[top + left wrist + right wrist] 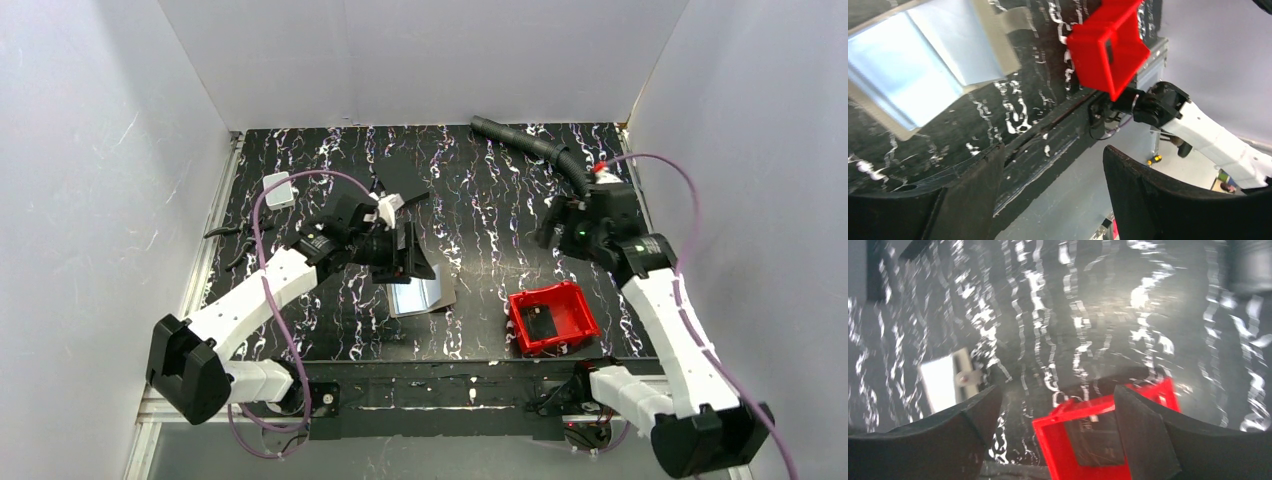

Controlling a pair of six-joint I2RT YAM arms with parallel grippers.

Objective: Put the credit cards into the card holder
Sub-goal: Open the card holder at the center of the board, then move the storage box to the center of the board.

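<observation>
STATE: left gripper [1053,155] and right gripper [1057,390] both spread wide, empty | POSITION: card holder [422,296] lies open just left of red tray [555,340]; dark flat shape [1095,437] inside the tray, possibly a credit card | RISK: a thin card resists pinching off the tray floor; the unrestrained holder slides or folds during insertion.

Nothing readable is showing: no lettering is appearing on the card holder [420,295], the red tray [545,292] or the marbled counter [480,230] in any view.

Even overhead light; glare whitens the card holder [420,295]; right wrist view motion-blurred.
</observation>
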